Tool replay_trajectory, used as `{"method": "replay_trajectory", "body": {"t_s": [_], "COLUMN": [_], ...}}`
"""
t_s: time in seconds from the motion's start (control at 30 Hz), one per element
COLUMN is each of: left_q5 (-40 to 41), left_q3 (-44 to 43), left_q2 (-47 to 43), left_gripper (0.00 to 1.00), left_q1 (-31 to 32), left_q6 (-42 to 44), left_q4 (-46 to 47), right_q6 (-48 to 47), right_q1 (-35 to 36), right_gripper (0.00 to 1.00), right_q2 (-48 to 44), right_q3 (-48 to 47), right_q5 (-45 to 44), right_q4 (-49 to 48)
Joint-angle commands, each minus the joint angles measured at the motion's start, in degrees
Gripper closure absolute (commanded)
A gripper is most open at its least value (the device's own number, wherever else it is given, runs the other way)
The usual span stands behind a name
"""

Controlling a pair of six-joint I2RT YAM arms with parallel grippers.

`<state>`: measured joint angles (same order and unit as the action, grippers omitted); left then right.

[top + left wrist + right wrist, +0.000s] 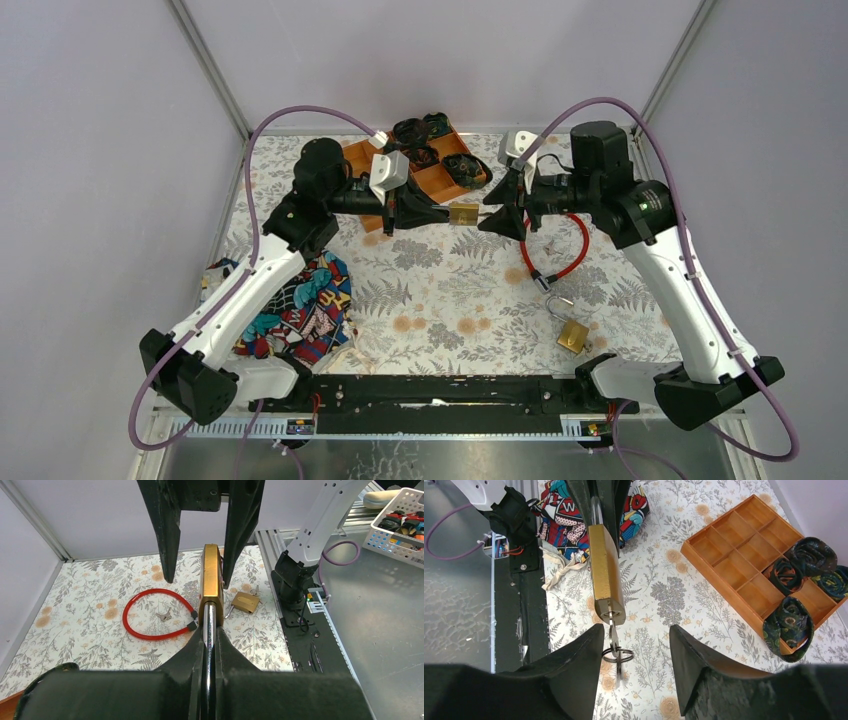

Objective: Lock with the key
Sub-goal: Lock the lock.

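Left gripper (443,213) is clamped on the brass padlock (463,213), holding it in the air above the flowered tabletop (440,290), and from overhead the right gripper (493,212) faces the padlock's other end. From that height it is hard to say whether its fingers touch the brass. A wooden tray (440,181) lies just behind the padlock, a red cable loop (568,262) on its right-arm side, and a second padlock (571,335) well nearer the arm bases. Seen from the left wrist, the fingers (192,650) pinch the silver shackle (209,622), and the padlock body stands edge-on beyond them, with the two dark fingers of the right gripper hanging on either side of its far end. The red cable loop lies on the tabletop below and to the left of the padlock. Seen from the right wrist, a key (612,625) sits in the end of the padlock, its key ring (617,655) dangling beneath. The right gripper's fingers (589,650) are spread to either side of the key, gripping nothing.
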<state>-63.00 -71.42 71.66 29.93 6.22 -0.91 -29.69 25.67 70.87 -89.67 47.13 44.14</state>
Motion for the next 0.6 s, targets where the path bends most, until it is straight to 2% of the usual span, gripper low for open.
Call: {"method": "replay_trajectory", "body": {"t_s": [0.0, 0.13, 0.2, 0.27, 0.33, 0.47, 0.57], "left_q5": [-0.7, -0.5, -0.4, -0.3, 0.2, 0.6, 0.1], "left_q3": [-0.4, -0.4, 0.0, 0.0, -0.5, -1.5, -2.1], "left_q2": [-0.7, -0.3, -0.2, -0.2, 0.1, 0.2, 0.2], "left_gripper": [1.00, 1.00, 1.00, 1.00, 1.00, 1.00, 1.00], "left_q1": [-0.1, -0.1, -0.1, 0.0, 0.0, -0.3, -3.3], "left_q6": [0.8, 0.2, -1.7, -2.5, -3.2, -0.7, 4.1], "left_q4": [3.0, 3.5, 5.0, 5.7, 5.9, 3.4, -1.6], "right_q6": [-2.5, -0.8, -0.2, 0.0, -0.4, -3.2, -5.9], "right_q1": [0.1, 0.2, 0.3, 0.4, 0.4, 0.4, 0.4], "right_gripper": [0.49, 0.56, 0.64, 0.79, 0.99, 1.00, 1.00], "right_q2": [0.3, 1.2, 1.8, 1.8, 1.2, -0.1, -0.8], "right_q3": [-3.5, -3.6, -2.9, -2.1, -1.6, -1.4, -1.3], "right_q5": [-0.4, 0.3, -0.2, -1.0, -2.0, -4.9, -10.4], "right_q4": [1.3, 0.4, 0.5, 0.9, 0.8, 3.0, 6.2]}}
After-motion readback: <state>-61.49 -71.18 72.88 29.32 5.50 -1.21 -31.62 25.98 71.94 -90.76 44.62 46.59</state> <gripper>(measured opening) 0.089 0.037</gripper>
